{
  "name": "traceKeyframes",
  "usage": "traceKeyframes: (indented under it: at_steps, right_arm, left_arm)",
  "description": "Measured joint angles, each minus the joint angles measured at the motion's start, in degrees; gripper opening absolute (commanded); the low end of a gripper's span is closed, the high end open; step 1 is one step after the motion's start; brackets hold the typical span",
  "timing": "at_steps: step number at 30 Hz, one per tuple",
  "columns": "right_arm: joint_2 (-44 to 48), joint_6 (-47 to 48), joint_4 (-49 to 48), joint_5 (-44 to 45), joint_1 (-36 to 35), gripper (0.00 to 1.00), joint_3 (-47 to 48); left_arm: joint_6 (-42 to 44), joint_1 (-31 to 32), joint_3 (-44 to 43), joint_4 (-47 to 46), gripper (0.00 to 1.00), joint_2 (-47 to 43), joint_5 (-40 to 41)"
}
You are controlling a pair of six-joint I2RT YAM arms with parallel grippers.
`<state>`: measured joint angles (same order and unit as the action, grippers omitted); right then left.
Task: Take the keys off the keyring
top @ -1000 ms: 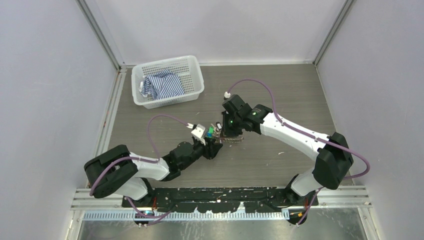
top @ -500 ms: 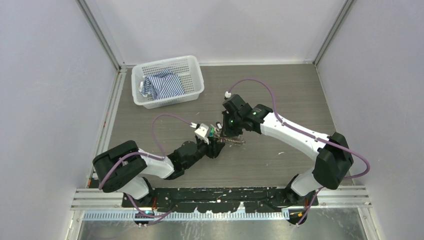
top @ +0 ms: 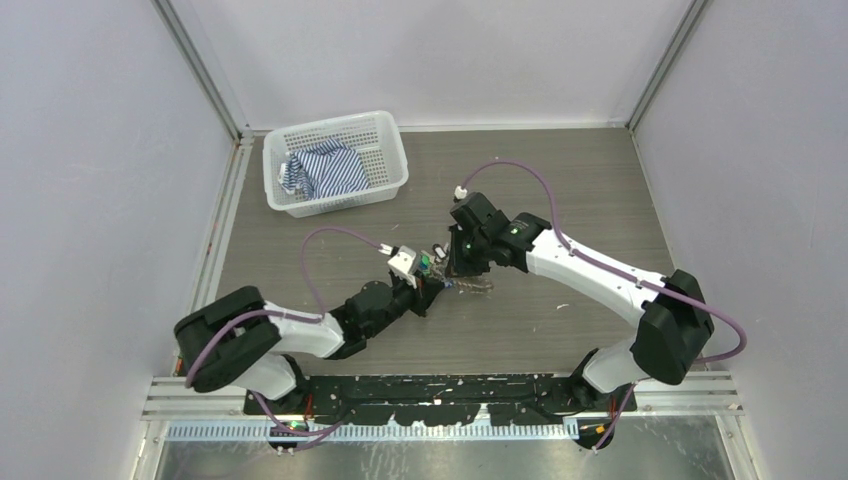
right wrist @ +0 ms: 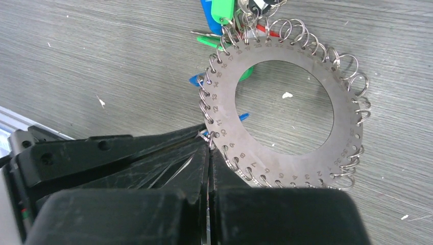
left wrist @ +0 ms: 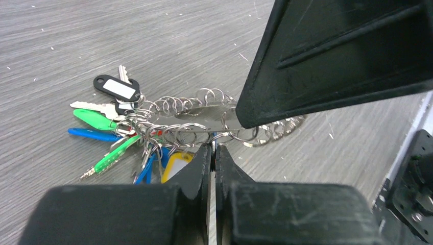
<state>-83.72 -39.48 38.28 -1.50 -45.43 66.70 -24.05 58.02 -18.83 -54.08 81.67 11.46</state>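
Above the grey wood-grain surface (left wrist: 76, 41), the left claw (left wrist: 212, 149) lies low with its fingers pressed together, tips at the small split rings (left wrist: 191, 135) on the near edge of the keyring (right wrist: 286, 171); whether they pinch one cannot be told. The keyring, a flat numbered disc, hangs above the surface between the two claws. The right claw (right wrist: 209, 145) is likewise closed, its tips meeting at a split ring on the disc's rim. The keys (left wrist: 94, 120) fan out on one side, with green, blue, yellow and black tags. Far back left stands a white mesh basket (top: 340, 198) holding a striped cloth (top: 325, 170).
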Motion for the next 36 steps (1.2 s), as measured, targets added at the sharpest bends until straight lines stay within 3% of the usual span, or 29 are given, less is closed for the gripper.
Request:
traceKeyframes:
  at_steps: [10, 15, 19, 22, 28, 36]
  right_arm:
    - [2.0, 4.2, -3.6, 1.9, 0.0, 0.02, -0.9]
    - [4.4, 6.7, -7.8, 4.5, 0.2, 0.38, -4.7]
    - [10.8, 7.0, -10.7, 7.2, 0.3, 0.52, -10.8]
    - [17.2, 7.0, -12.7, 8.7, 0.3, 0.59, -15.1]
    - [29.0, 8.8, -18.8, 8.9, -2.6, 0.63, -23.2]
    - [31.3, 15.6, -24.8, 11.2, -13.8, 0.63, -29.1]
  left_arm:
    - [-2.3, -0.2, -12.3, 35.3, 0.00, -16.4, -8.3]
    - [-9.2, -0.6, -17.8, 48.0, 0.00, -15.5, -10.9]
    - [-17.7, -2.1, -21.7, 55.6, 0.00, -13.0, -11.7]
    - [-24.9, -4.3, -23.8, 58.7, 0.00, -11.2, -12.7]
    - [-40.1, -8.9, -26.6, 61.2, 0.00, -6.0, -16.6]
    - [-57.4, -13.0, -26.5, 60.8, 0.00, -2.1, -23.6]
